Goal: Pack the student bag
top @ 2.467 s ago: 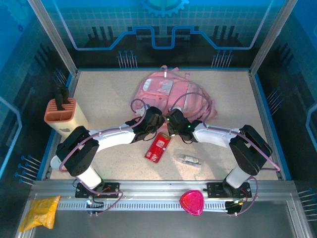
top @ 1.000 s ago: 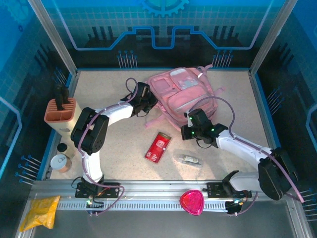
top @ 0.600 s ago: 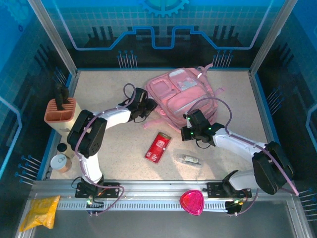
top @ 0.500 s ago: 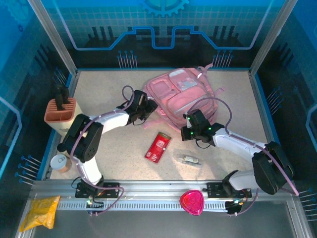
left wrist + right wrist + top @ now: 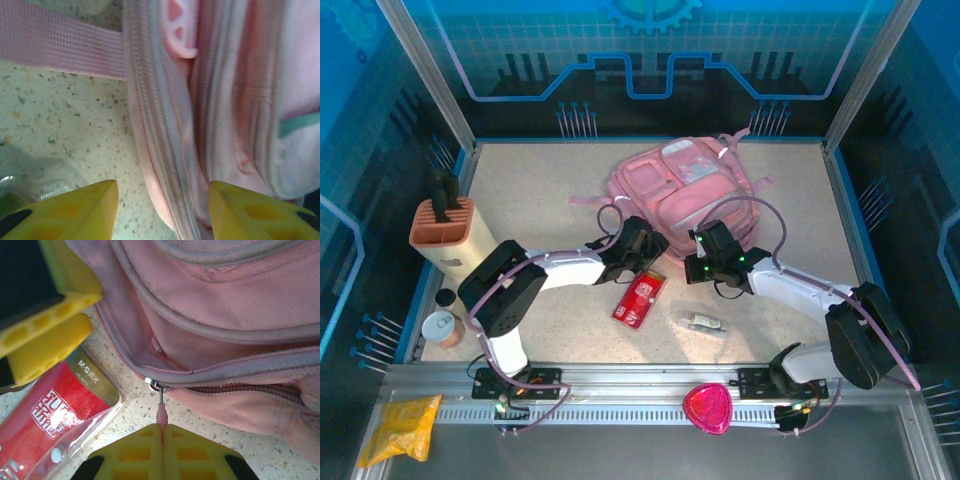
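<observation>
**Unzip step on the pink backpack, nothing packed yet**

Got the right gripper (image 5: 161, 432) pinched shut on the little pink zipper pull (image 5: 161, 412), right at the near edge of the student bag (image 5: 225, 305). Got the left gripper (image 5: 161, 202) released just to the left of that, yellow fingers (image 5: 75, 210) apart and straddling the bag's zipped seam, not squeezing it as far as can be told. Looks set up to brace the fabric rather than carry anything.

Reads like the opening-the-bag step: seeing a closed zipper in the right wrist view and nothing visibly inside. Next up, probably dragging the pull along the zipper track while pinning the bag with the other side, to stop the soft fabric sliding or bunching. Calls for a pull in line with the teeth, not upward, given such a tiny tab, easy to lose.

Bag-wise: lying flat on the far side of the table (image 5: 520, 190), a bit right of middle, pockets up.

Just near of it, spotted a red packet (image 5: 55, 410) in a clear sleeve, close by the left fingers. Can read "M&G" on its gold strip, plus white Chinese characters on the red, too blurry to make out. Further near and right, a small clear item (image 5: 704, 322), no readable label. Over at the left edge, an orange holder (image 5: 442, 225), no writing visible either
</observation>
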`<action>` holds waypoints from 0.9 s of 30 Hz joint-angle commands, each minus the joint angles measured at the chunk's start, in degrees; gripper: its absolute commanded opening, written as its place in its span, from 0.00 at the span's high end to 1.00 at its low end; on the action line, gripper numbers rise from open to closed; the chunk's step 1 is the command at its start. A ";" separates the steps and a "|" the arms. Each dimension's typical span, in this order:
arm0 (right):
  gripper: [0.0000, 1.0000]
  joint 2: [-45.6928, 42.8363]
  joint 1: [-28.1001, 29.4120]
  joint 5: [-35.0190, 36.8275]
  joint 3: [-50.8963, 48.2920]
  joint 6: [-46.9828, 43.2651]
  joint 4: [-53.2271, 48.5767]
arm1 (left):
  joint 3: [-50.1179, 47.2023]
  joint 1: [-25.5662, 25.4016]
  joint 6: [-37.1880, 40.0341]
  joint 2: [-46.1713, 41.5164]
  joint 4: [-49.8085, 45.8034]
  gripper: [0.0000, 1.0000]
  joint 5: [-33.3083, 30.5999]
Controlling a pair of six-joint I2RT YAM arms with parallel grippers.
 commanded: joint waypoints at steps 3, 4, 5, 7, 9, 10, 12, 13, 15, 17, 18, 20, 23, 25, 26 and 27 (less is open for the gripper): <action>1.00 1.85 -0.33 0.81 -0.31 -1.07 1.35 | 1.70 -0.70 -2.86 2.95 4.72 0.58 -2.16; 1.00 2.16 -0.33 0.58 -0.33 -1.13 1.55 | 2.59 -0.67 -2.83 3.24 3.18 0.59 -2.45; 1.00 2.46 -0.29 0.49 -0.30 -1.12 1.67 | 3.37 -0.74 -2.69 3.64 2.35 0.60 -2.50; 1.00 2.78 -0.34 0.40 -0.15 -1.14 1.80 | 4.60 -0.76 -2.29 4.20 1.85 0.64 -2.72; 1.00 3.15 -0.35 0.45 -0.02 -1.31 2.02 | 5.25 -0.82 -2.34 4.56 1.48 0.69 -3.18; 1.00 3.42 -0.32 0.62 0.21 -1.42 1.82 | 5.45 -0.78 -2.36 4.79 1.49 0.72 -3.31; 1.00 3.86 -0.31 1.09 0.41 -1.57 1.67 | 5.89 -0.78 -2.23 5.14 1.46 0.79 -3.25; 1.00 4.13 -0.37 1.26 0.45 -1.63 1.76 | 6.13 -0.81 -2.12 5.30 1.71 0.82 -2.98; 1.00 4.44 -0.30 1.59 0.70 -1.74 1.85 | 5.99 -0.83 -2.21 5.12 1.89 0.90 -3.02; 1.00 4.96 -0.32 2.10 0.88 -1.74 2.17 | 5.81 -1.02 -2.15 4.56 2.19 0.98 -2.95; 1.00 5.15 -0.34 2.24 1.01 -1.78 2.40 | 5.79 -1.18 -2.03 4.26 2.38 1.00 -2.90; 1.00 5.88 -0.33 3.12 1.46 -1.92 2.71 | 5.93 -1.70 -1.51 3.50 2.04 1.00 -3.33; 0.96 6.89 -0.31 4.26 2.11 -2.06 2.90 | 6.83 -2.41 -0.79 3.10 1.06 1.00 -3.30; 0.94 7.37 -0.38 4.69 2.38 -2.05 3.08 | 6.74 -2.51 -0.82 3.01 1.52 1.00 -3.29; 0.93 7.55 -0.38 4.85 2.54 -2.04 3.28 | 6.67 -2.61 -1.04 3.07 1.86 1.00 -3.37; 0.91 7.72 -0.36 4.99 2.61 -2.01 3.55 | 6.65 -2.68 -1.11 3.00 2.00 1.00 -3.38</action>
